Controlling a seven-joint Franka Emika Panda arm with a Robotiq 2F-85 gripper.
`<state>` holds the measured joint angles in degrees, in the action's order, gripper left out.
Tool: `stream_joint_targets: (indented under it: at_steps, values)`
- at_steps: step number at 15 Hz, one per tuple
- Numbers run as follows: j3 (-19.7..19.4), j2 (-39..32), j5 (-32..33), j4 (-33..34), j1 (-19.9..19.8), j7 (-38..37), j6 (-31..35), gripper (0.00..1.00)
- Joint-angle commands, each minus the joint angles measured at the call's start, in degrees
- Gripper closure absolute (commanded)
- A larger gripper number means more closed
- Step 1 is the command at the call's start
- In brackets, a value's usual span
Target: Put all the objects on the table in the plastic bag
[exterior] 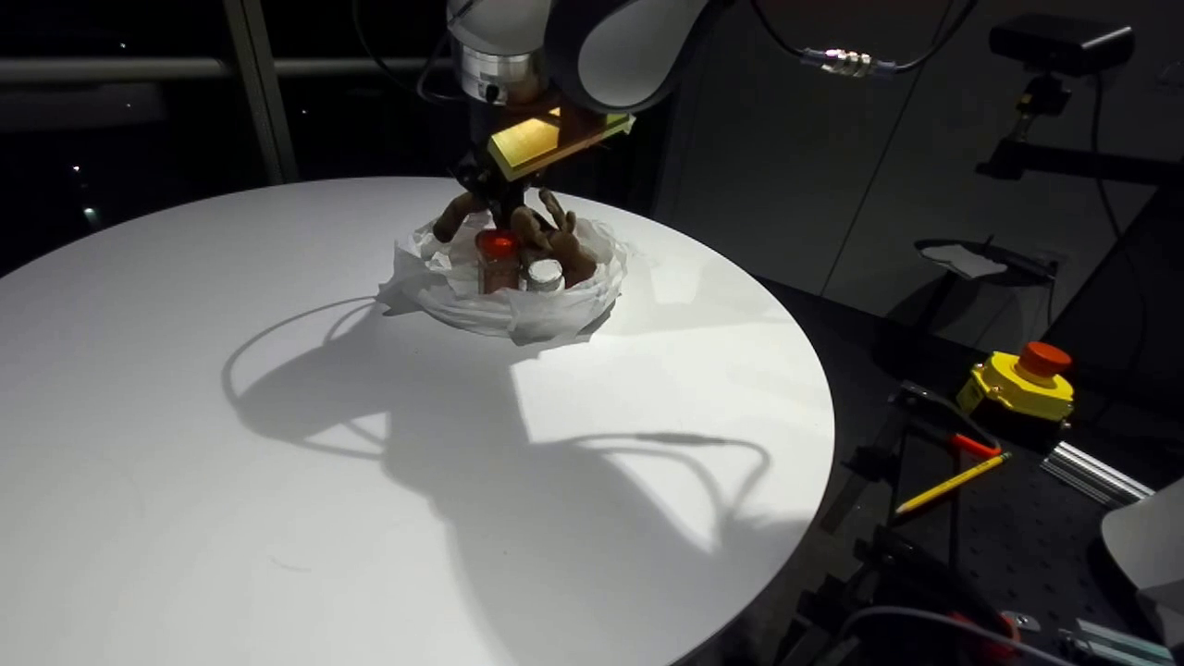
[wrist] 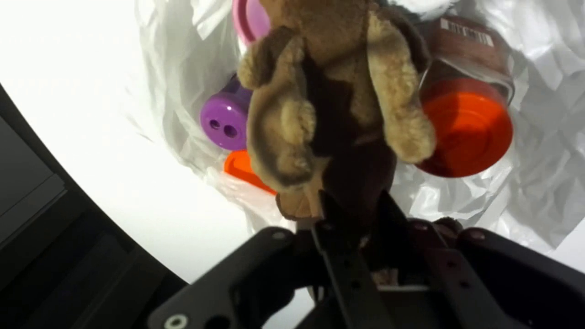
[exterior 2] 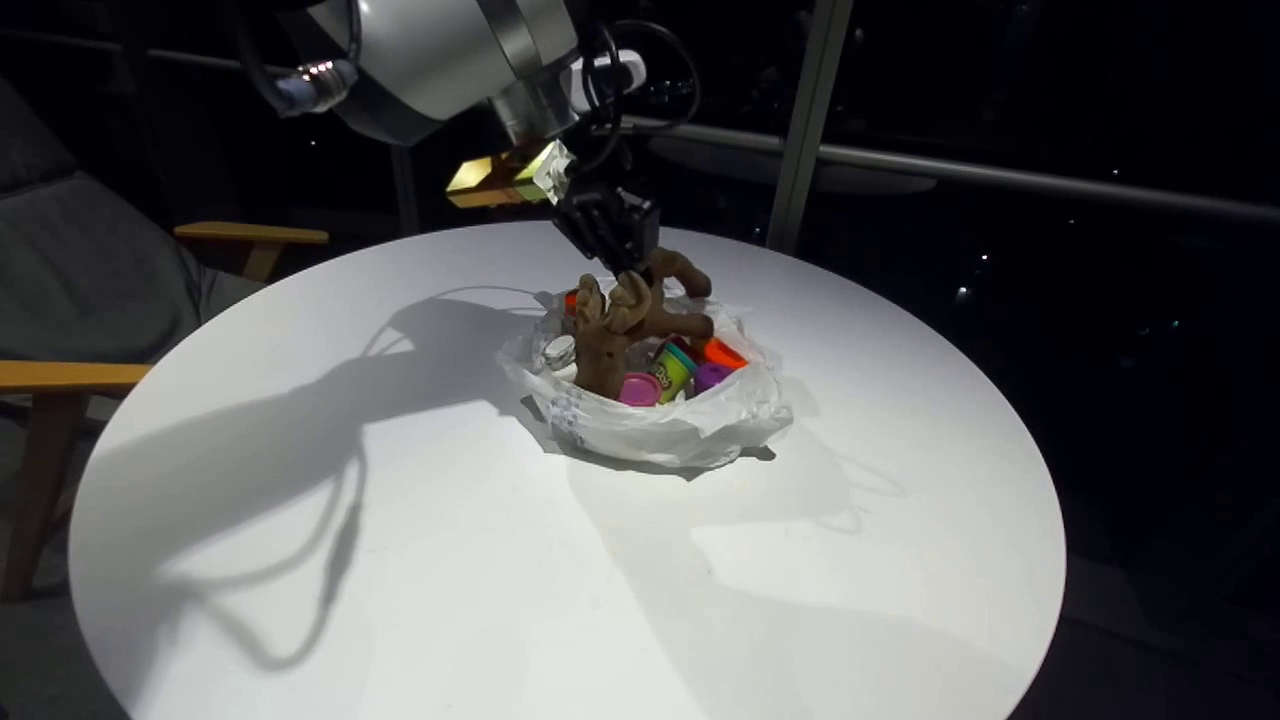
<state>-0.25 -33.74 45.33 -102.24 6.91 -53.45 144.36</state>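
Note:
The brown toy (exterior 2: 603, 362) lies inside the translucent plastic bag (exterior 2: 650, 437), its limbs rising above the crumpled rim. My gripper (wrist: 354, 201) is down over it, with the toy's body pinched between the fingers in the wrist view; shadow darkens the contact. Around the toy in the bag are a pink cup (exterior 2: 640, 389), a teal-rimmed cup (exterior 2: 673, 368), a purple cup (wrist: 224, 121), an orange cup (exterior 2: 724, 354), a red-lidded jar (wrist: 466, 132) and the white-capped bottle (exterior: 545, 274). Beneath the bag is the round white table (exterior: 231, 518).
The bag's wrinkled film spreads low around the objects, near the table's far edge in an exterior view. A yellow-and-red stop button (exterior: 1022, 381) and a pencil (exterior: 953, 484) are on a cart beside the table. An armchair (exterior 2: 90, 230) stands beyond the table's edge.

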Motion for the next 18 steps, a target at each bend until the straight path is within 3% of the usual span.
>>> stream_joint_targets:
  at_steps: [1, 7, 9, 10, 11, 14, 18]
  values:
    - [-0.87, 2.00, -5.69, -1.38, 1.02, 3.37, 0.43, 0.43]
    - [-3.01, 12.13, -11.52, -3.60, 2.36, 2.47, -1.13, 0.01]
    - [-1.50, 17.21, -17.05, -4.64, 1.70, 5.55, -6.93, 0.00]
    - [0.57, 19.86, -19.89, -4.77, 0.46, 8.06, -14.69, 0.00]
    - [-0.79, 22.44, -23.38, -5.98, 1.58, 11.06, -19.11, 0.00]
    - [1.70, 29.38, -32.34, -5.72, 0.26, 20.43, -34.31, 0.00]
    - [2.23, 36.80, -40.98, -8.87, -0.57, 31.11, -47.31, 0.00]
